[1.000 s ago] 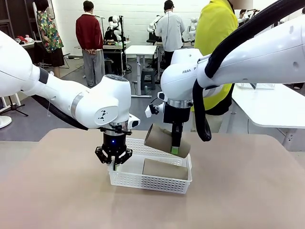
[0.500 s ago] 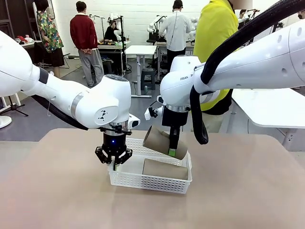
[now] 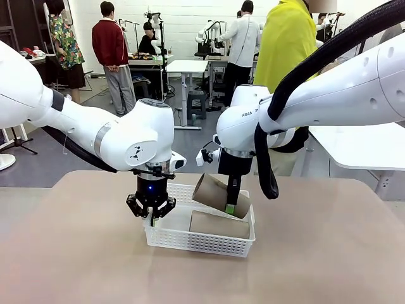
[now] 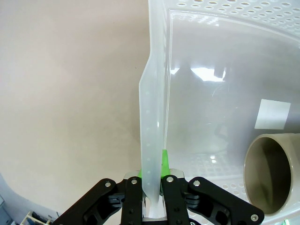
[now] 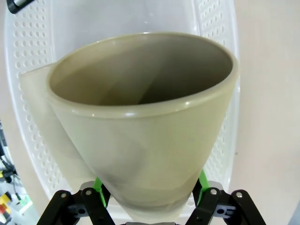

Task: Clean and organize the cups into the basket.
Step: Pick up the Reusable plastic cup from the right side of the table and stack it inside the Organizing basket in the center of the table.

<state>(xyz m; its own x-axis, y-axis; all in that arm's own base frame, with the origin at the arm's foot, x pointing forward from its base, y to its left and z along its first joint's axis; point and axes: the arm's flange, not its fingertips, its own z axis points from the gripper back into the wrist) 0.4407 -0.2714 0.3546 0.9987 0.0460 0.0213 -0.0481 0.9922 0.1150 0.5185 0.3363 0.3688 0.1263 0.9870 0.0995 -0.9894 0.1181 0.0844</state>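
A white mesh basket (image 3: 171,235) sits mid-table. One tan cup (image 3: 218,224) lies on its side inside it; its open mouth (image 4: 269,171) shows in the left wrist view. My left gripper (image 3: 151,220) is shut on the basket's left wall (image 4: 152,140), the thin rim pinched between its green pads. My right gripper (image 3: 230,208) hovers just above the basket, shut on a second tan cup (image 3: 212,192) that is tilted with its mouth toward the left. In the right wrist view that cup (image 5: 140,122) sits between the fingers, over the basket (image 5: 215,56).
The tan tabletop (image 3: 329,253) spreads around the basket. A person in a yellow top (image 3: 285,50) stands at the far side behind my right arm. Other people and tables are farther back.
My right gripper has carried its tan cup down closer to the basket, after a short drift left and back. The left gripper has stayed on the basket wall.
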